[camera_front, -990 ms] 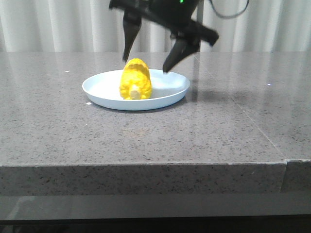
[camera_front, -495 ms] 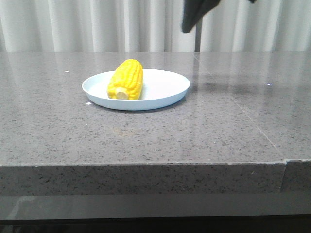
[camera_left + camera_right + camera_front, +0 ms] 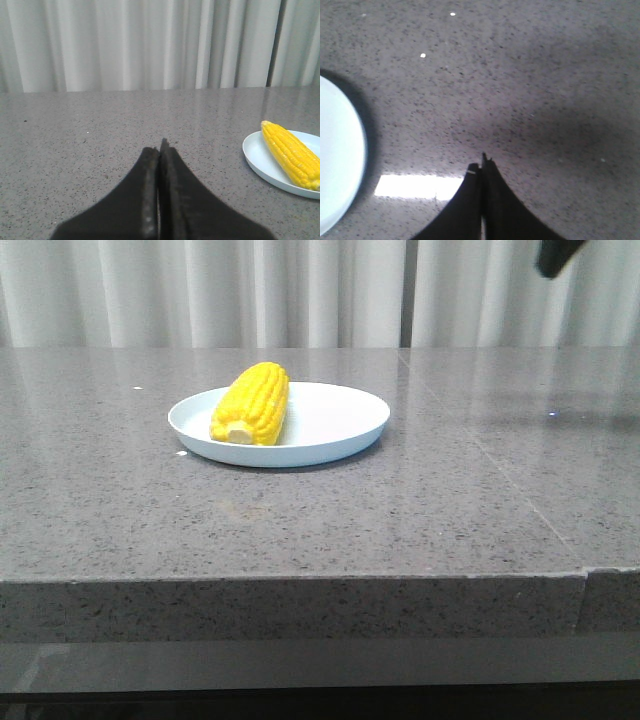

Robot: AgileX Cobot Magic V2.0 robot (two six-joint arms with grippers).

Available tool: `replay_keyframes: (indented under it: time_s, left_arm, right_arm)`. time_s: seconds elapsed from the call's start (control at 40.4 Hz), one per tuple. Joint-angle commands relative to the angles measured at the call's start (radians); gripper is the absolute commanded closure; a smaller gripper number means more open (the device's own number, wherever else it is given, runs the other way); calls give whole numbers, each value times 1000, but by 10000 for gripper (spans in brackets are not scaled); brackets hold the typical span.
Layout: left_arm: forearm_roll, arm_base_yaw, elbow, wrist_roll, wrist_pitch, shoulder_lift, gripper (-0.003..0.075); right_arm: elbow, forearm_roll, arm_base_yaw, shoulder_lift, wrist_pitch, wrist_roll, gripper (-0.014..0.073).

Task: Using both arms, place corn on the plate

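The yellow corn [image 3: 252, 403] lies on its side on the left half of the pale blue plate [image 3: 340, 425], pale stem end toward the front. It also shows in the left wrist view [image 3: 293, 160] on the plate [image 3: 260, 157]. My left gripper [image 3: 160, 146] is shut and empty, high over the table well to the left of the plate. My right gripper [image 3: 482, 162] is shut and empty above bare table, with the plate's edge [image 3: 340, 165] off to one side. In the front view only a black tip [image 3: 557, 255] shows, at the top right.
The grey speckled stone table [image 3: 300, 530] has a seam [image 3: 500, 470] running front to back on the right. Pale curtains [image 3: 200, 290] hang behind it. The table's front edge [image 3: 300, 580] is near the camera.
The right gripper, open over the corn a second ago, has risen and moved right, almost out of the front view. The corn has rolled a little to the left on the plate.
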Motion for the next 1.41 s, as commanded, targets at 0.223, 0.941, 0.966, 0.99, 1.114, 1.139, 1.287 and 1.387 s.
replay_keyframes:
  time_s: [0.223, 0.941, 0.966, 0.99, 1.114, 1.139, 1.287, 1.387]
  left_arm:
    - [6, -6, -26, -7, -87, 10, 741]
    - [6, -6, -26, -7, -87, 10, 741]
    - [6, -6, -26, -7, -87, 10, 741]
    - [6, -6, -26, -7, -87, 10, 741]
    - [6, -6, -26, -7, -87, 10, 741]
    - [6, -6, -26, -7, -87, 10, 741]
    - [6, -6, -26, -7, -87, 10, 741]
    - [6, -6, -26, -7, -87, 10, 741]
  right_arm:
    - [304, -16, -82, -290, -156, -56, 710]
    - [1129, -138, -82, -1102, -678, -63, 715]
    - [1146, -139, -82, -1129, -689, -63, 715]
    - [1162, -142, -82, -1165, -699, -63, 715]
    - [1245, -142, -82, -1306, -742, -63, 715]
    - [1255, -142, -82, -1332, -746, -63, 715]
    - [1295, -142, -82, -1417, -759, -63, 715]
    - [1295, -142, -82, -1425, -762, -63, 715]
